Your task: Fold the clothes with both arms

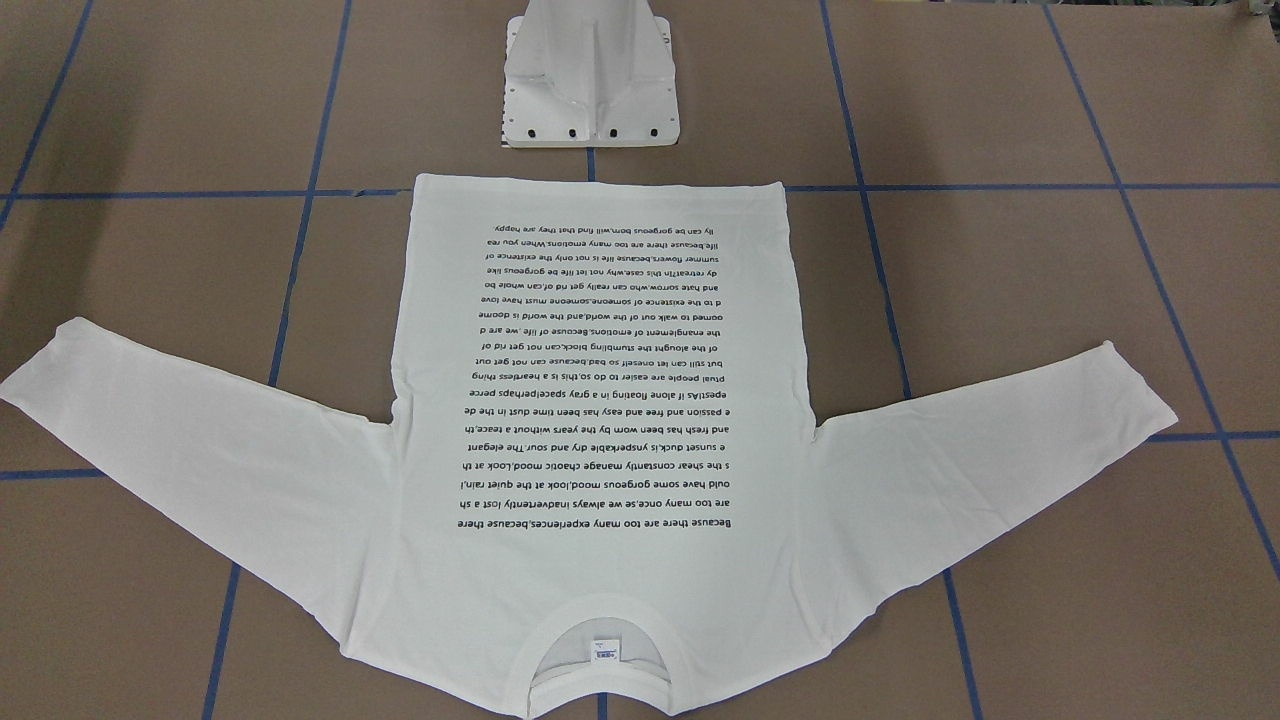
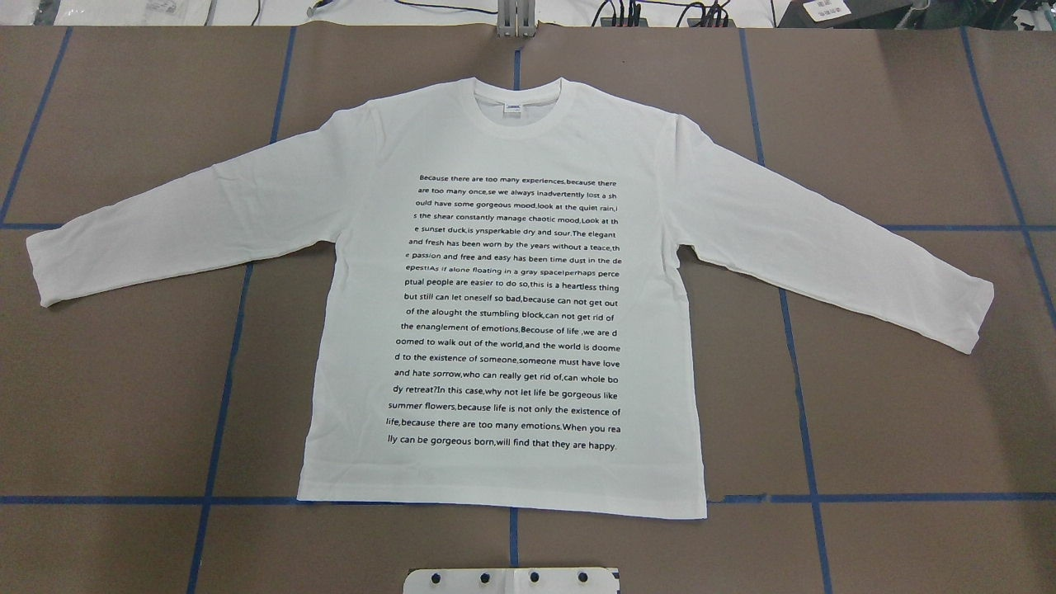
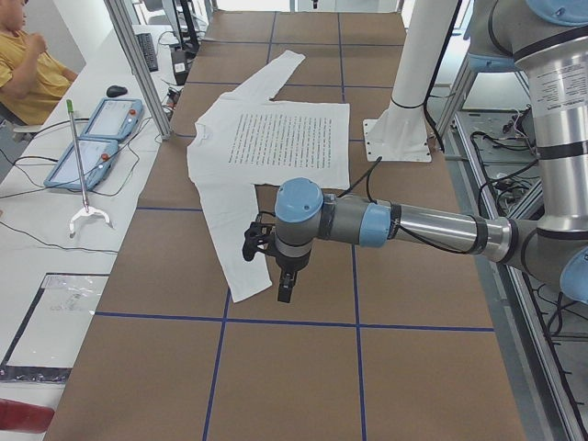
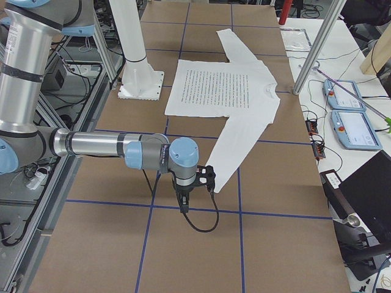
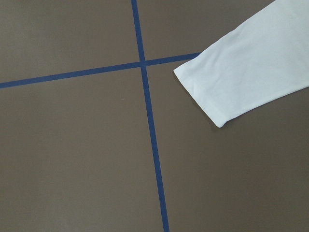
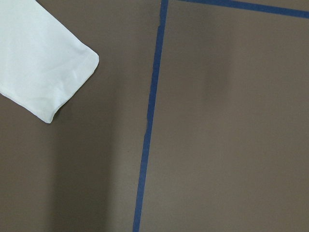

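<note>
Overhead exterior view shows the white long-sleeved shirt (image 2: 503,247) lying flat, printed side up, in the middle of the brown table (image 2: 124,412). Its ribbed collar (image 2: 540,124) and small neck label (image 2: 513,108) point to the table's far edge. Its hem lies along a blue tape line (image 2: 148,500) near the robot's edge, just ahead of the white pedestal base (image 1: 590,90). The block of black text (image 2: 507,313) fills the chest. Both sleeves are spread out and slant toward the table's two ends: the left sleeve (image 2: 165,223) and the right sleeve (image 2: 841,264), each flat on the table.

In the exterior left view, the left arm (image 3: 423,230) reaches out level over the table, and the left gripper (image 3: 287,287) hangs downward near the left cuff. The left wrist view looks straight down on that cuff (image 5: 212,96), beside a crossing of tape lines. The right arm (image 4: 98,146) is posed the same way at the other end, with the right gripper (image 4: 182,200) pointing down near the right cuff (image 6: 63,87).

Each gripper shows only in a side view, so I cannot tell how far either set of fingers is spread. Neither is seen holding cloth.

A person in a yellow top (image 3: 28,64) sits at the side bench.
</note>
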Controlling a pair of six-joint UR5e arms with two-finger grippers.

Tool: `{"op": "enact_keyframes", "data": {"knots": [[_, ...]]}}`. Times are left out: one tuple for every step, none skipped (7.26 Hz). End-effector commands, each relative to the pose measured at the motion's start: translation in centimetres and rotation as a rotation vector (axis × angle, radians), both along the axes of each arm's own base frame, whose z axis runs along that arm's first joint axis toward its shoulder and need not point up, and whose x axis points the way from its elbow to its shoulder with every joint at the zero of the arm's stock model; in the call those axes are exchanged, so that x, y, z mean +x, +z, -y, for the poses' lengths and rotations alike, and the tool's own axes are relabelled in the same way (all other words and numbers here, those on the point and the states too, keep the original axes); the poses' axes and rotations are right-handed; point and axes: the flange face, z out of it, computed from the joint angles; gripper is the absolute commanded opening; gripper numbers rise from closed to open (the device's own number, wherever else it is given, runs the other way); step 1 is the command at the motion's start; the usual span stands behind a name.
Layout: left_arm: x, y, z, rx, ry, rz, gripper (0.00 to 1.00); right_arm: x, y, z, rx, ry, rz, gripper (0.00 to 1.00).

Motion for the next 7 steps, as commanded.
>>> {"op": "enact_keyframes", "data": {"knots": [[0.0,0.0,0.0,0.002,0.0,0.004,1.0,0.0,0.0,0.0,0.0,0.0,0.002,1.0],[0.0,-0.6,0.0,0.013,0.001,-0.002,1.0,0.0,0.0,0.0,-0.001,0.001,0.003,1.0],[0.0,-2.7,-0.1,0.055,0.0,-0.002,1.0,0.0,-0.3,0.0,0.004,0.002,0.003,1.0],[0.0,-4.6,-0.2,0.095,0.001,-0.002,1.0,0.0,-1.6,0.2,0.033,0.0,0.002,1.0],[0.0,-6.6,-0.4,0.143,0.001,-0.003,1.0,0.0,-2.7,0.6,0.056,0.002,0.001,1.0],[0.0,-8.4,-0.1,0.202,-0.001,-0.006,1.0,0.0,-5.5,2.5,0.139,0.007,0.001,1.0],[0.0,-9.4,0.4,0.262,-0.005,-0.01,1.0,0.0,-7.4,3.9,0.224,0.01,0.002,1.0]]}}
